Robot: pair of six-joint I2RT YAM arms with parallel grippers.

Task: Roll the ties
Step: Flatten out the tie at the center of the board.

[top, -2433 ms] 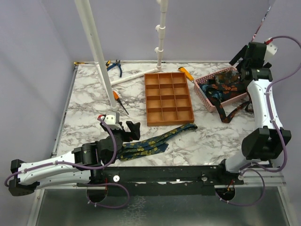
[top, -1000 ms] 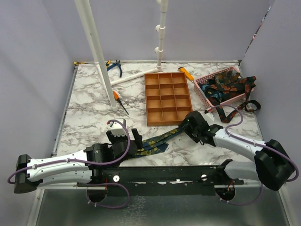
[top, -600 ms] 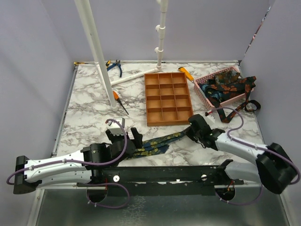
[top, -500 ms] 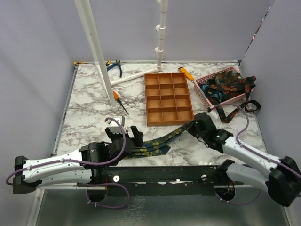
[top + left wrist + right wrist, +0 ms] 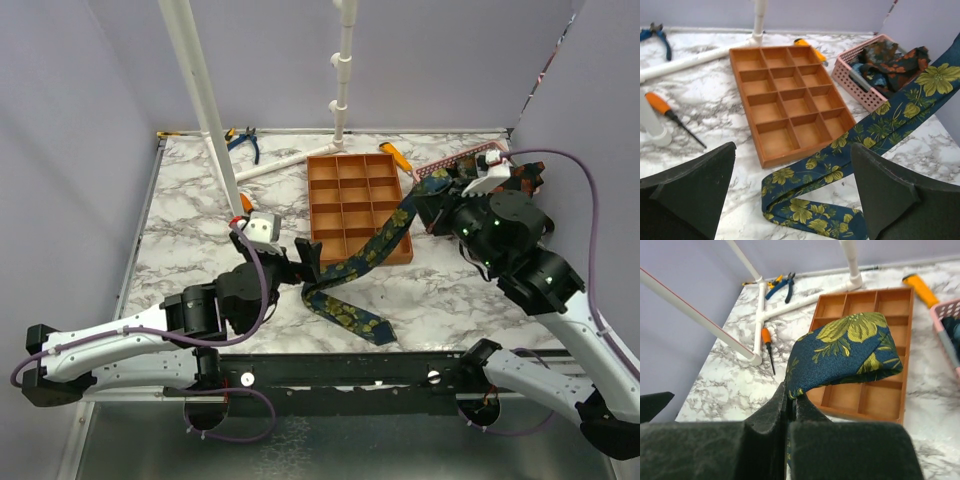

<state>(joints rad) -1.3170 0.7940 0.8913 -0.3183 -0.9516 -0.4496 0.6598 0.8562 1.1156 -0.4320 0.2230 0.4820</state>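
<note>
Hanging from the clamped right gripper (image 5: 790,396), navy tie (image 5: 375,250) over orange tray (image 5: 340,203), left gripper (image 5: 295,262) spread beside its fold.

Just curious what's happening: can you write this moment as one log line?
right end effector: shut on navy floral tie, one end raised | left end effector: open, by tie's fold | pink basket: more ties

No text, label, brand or number can be read anywhere.
</note>
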